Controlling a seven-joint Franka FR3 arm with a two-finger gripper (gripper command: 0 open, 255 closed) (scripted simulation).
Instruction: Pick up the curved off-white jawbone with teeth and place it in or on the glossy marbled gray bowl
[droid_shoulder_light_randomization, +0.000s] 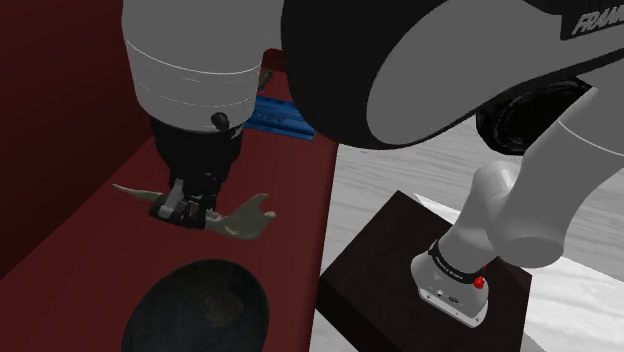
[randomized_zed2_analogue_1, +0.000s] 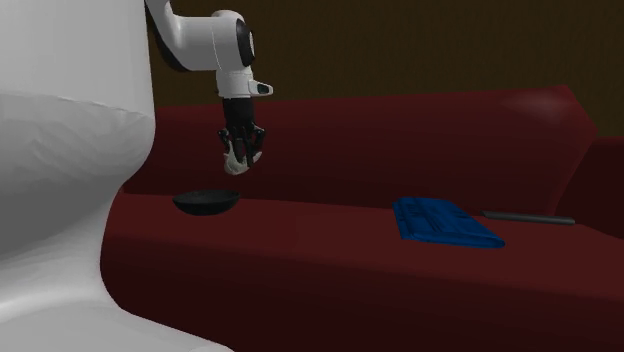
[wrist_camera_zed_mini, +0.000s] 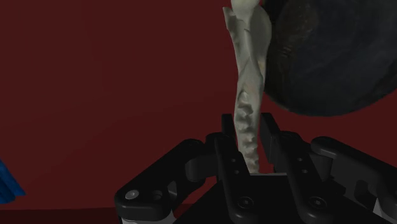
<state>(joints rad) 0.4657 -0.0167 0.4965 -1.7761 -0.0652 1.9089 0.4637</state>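
The off-white jawbone (droid_shoulder_light_randomization: 240, 214) is a long curved bone with a row of teeth (wrist_camera_zed_mini: 245, 121). My gripper (droid_shoulder_light_randomization: 187, 210) is shut on its middle and holds it in the air above the dark red surface (droid_shoulder_light_randomization: 90, 230); its two ends stick out on either side of the fingers. In the second exterior view the gripper (randomized_zed2_analogue_1: 241, 158) hangs a little above and beside the bowl (randomized_zed2_analogue_1: 206, 202). The bowl (droid_shoulder_light_randomization: 196, 308) is dark, glossy and marbled, and lies near the front edge in the shoulder view. From the wrist the bowl (wrist_camera_zed_mini: 334, 57) lies to the right of the bone's upper part.
A blue flat object (randomized_zed2_analogue_1: 444, 222) rests on the red surface well away from the bowl, also seen behind the arm (droid_shoulder_light_randomization: 280, 115). A thin dark rod (randomized_zed2_analogue_1: 528, 216) lies beyond it. The surface's edge drops to a pale floor (droid_shoulder_light_randomization: 370, 185) beside the stand (droid_shoulder_light_randomization: 400, 270).
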